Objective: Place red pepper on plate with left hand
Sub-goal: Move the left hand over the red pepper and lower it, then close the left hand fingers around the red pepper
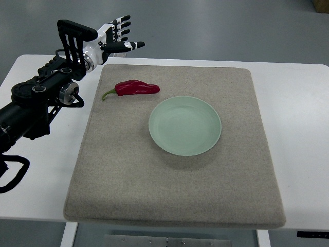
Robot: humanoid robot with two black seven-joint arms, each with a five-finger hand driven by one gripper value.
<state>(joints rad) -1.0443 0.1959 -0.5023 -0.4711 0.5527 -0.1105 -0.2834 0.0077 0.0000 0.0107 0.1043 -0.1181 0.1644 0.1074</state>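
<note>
Five fingers of the left hand are stretched out and apart, with dark tips and white segments, and they hold nothing; the thumb points to the right, towards the far edge of the mat. That hand hovers over the far left corner of the grey felt mat, above and behind the red pepper and clear of it. Behind the hand a white wrist joins a black bracket, and the black left arm runs down and to the left across the white table to the picture's left edge.

The red pepper lies on its side on the mat, its green stem pointing left and its tip pointing right, untouched. It rests near the pale green plate, off that plate's far left rim and apart from it. The plate sits around the middle of the mat with nothing in it. Bare mat lies between the hand and the pepper, and between the pepper and the plate. The mat covers most of the table, and grey floor shows beyond the table's far edge.
</note>
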